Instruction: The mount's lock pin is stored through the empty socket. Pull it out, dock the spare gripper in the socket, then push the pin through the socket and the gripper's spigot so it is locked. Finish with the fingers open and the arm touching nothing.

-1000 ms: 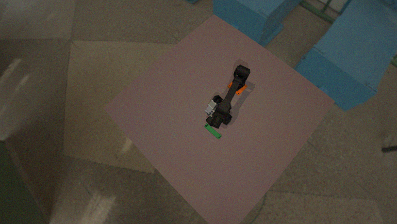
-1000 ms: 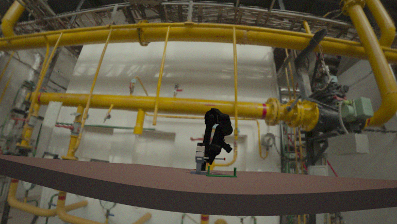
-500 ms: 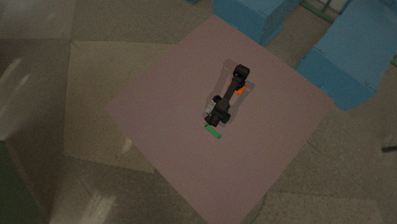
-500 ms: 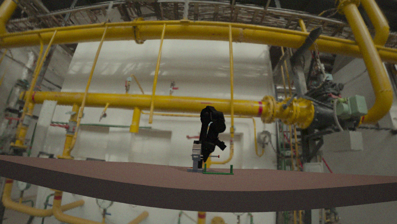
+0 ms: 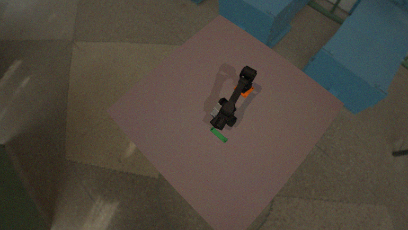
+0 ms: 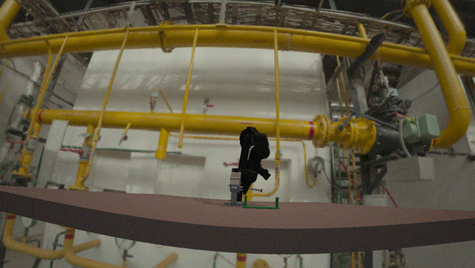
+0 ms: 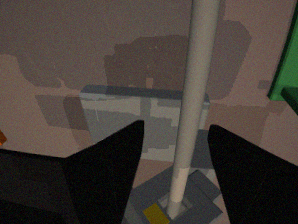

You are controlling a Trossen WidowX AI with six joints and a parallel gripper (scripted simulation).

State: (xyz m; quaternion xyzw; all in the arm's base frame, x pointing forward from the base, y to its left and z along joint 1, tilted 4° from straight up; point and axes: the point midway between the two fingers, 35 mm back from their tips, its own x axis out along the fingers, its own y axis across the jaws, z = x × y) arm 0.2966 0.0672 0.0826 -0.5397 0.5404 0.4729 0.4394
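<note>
you have open room over the pinkish table (image 5: 159,108) (image 6: 139,213) in the left half of the top view. obstacles: grey mount (image 6: 234,196) crowding the arm (image 5: 235,94) (image 6: 251,159) at lower center of the exterior view, pin (image 6: 256,189) (image 7: 192,100) jutting right, green rack (image 5: 218,135) (image 6: 261,207) (image 7: 286,75) posts upright just beside.

The rack (image 5: 219,135) (image 6: 261,207) is green (vivid); the tabletop (image 5: 177,114) (image 6: 166,209) (image 7: 30,75) dusty pink; the pincer (image 7: 176,129) black.
</note>
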